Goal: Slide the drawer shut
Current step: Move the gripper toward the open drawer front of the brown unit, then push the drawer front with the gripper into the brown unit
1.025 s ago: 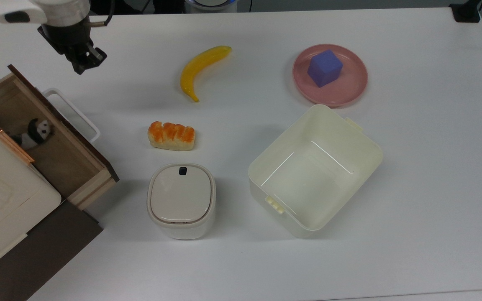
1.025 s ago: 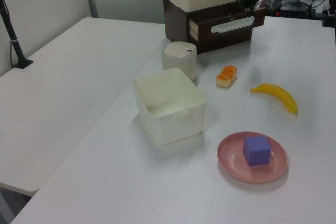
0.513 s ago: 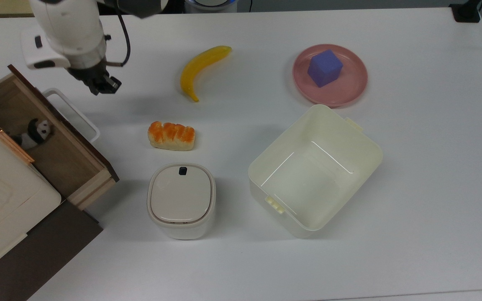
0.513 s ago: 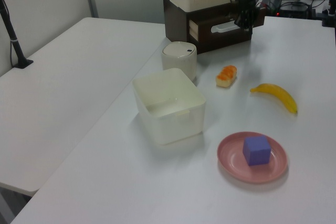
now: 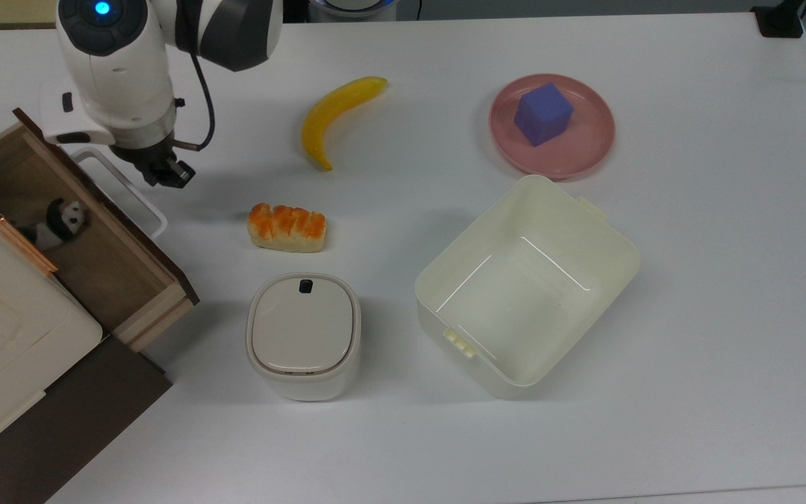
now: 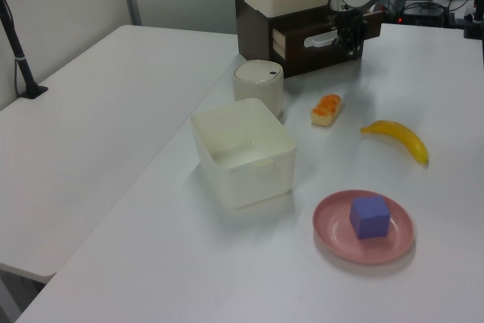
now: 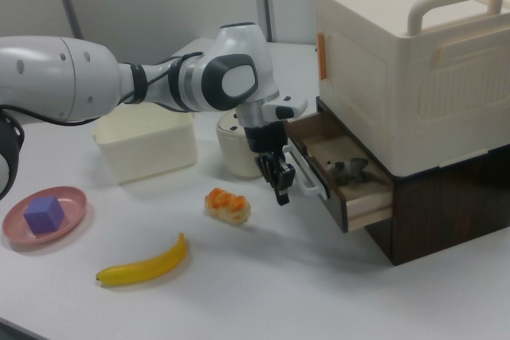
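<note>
Drawer (image 5: 88, 231) sits pulled open at the left edge of the top view, a little panda toy (image 5: 60, 222) inside. Bread (image 5: 287, 227) and the white lidded container (image 5: 303, 336) sit nearby, not blocking it. Gripper (image 5: 168, 173) hangs just beside the white handle (image 5: 123, 192), upper left; fingers look nearly together, holding nothing.

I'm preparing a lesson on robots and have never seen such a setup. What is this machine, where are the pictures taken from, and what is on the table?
It is one robot arm ending in a two-finger gripper, holding nothing. Three fixed cameras watch it: one from above, two from the sides. The gripper hangs beside the white handle of an open drawer; a small panda toy lies inside. On the white table lie a banana, a bread roll, a lidded white container, an open cream bin and a pink plate with a purple cube.
</note>
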